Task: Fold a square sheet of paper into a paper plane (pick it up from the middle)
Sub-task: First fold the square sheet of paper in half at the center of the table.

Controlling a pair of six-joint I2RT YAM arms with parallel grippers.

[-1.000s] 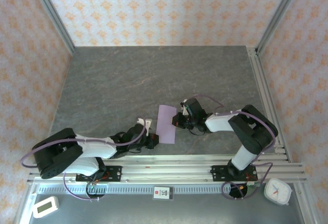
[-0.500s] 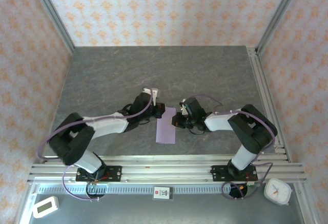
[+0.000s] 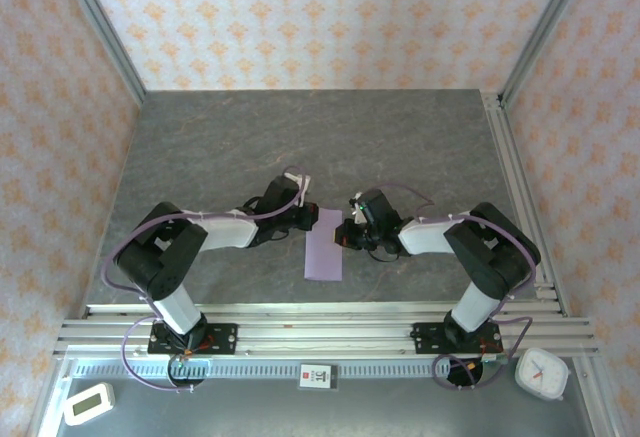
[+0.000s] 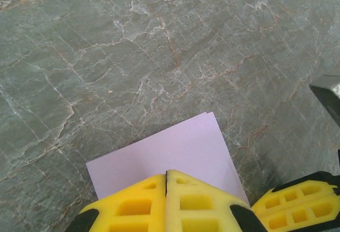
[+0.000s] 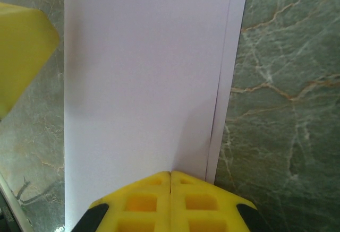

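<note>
The square sheet of paper (image 3: pixel 323 249) is pale lilac and lies flat on the stone table, folded into a narrow two-layer rectangle. Its layers sit slightly offset along one long edge (image 5: pixel 226 83). No paper plane is in view. My left gripper (image 3: pixel 312 219) is shut, and its yellow tips (image 4: pixel 166 174) rest on the sheet (image 4: pixel 170 147) near its far left edge. From the right side, my right gripper (image 3: pixel 343 234) is also shut, with its tips (image 5: pixel 170 174) on the sheet (image 5: pixel 138 83). Neither gripper pinches the paper.
The grey-green marbled table (image 3: pixel 300 147) stretches open behind the paper. Aluminium rails (image 3: pixel 330 332) run along the near edge, with a white timer (image 3: pixel 88 403) at the left and a clock (image 3: pixel 541 373) at the right. Patterned walls enclose the other sides.
My left arm swung from the sheet's near left corner along its left edge to the far left corner, gripper shut throughout. The right arm stayed put.
</note>
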